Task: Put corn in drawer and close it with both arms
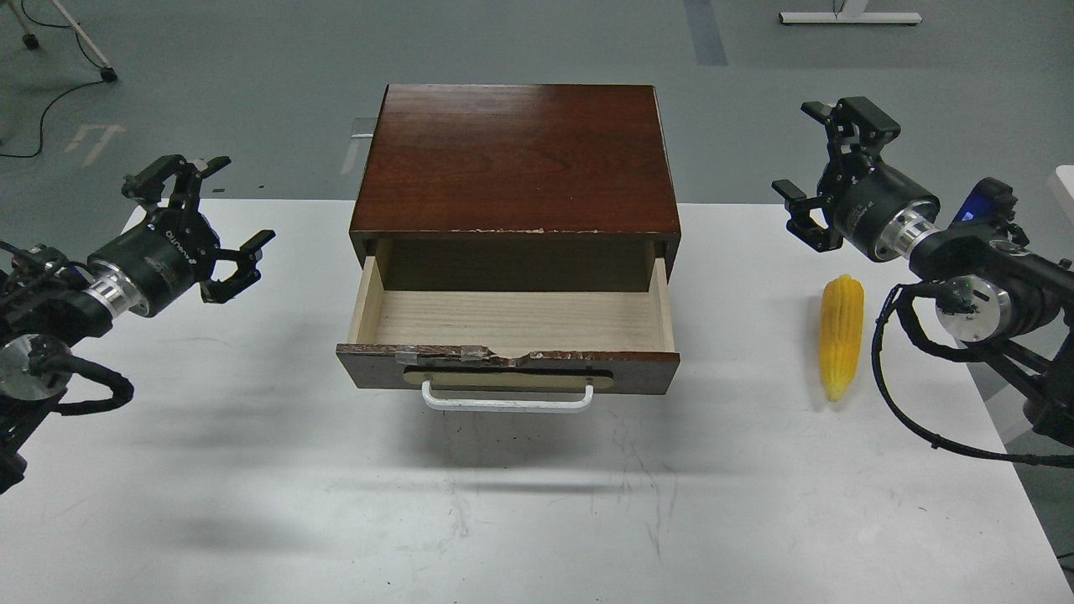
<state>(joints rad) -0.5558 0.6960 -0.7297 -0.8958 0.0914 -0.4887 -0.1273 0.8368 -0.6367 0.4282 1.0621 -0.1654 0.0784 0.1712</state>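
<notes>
We see the drawer (512,335) pulled out toward us from its dark brown cabinet (516,155), which stands at the middle of the white table (252,470). The pale wooden inside of the drawer lies bare. Its front top edge is chipped and taped, and the white handle (506,401) sits on a tan oval plate below that edge.

The corn (841,335) lies on the table to the right of the drawer, well apart from it, lengthwise with its tapered tip pointing toward us. Nothing touches it.

Our left claw (197,218) hangs above the table's far left corner, well to the left of the cabinet, with its fingers (252,242) spread wide and nothing between them. Our right claw (826,155) hangs above the far right part of the table, beyond the corn and higher than it, also spread wide and holding nothing. The right arm's wrist (902,231) and black cable (889,386) pass just to the right of the corn, though we cannot tell whether the cable touches the table beside it.
</notes>
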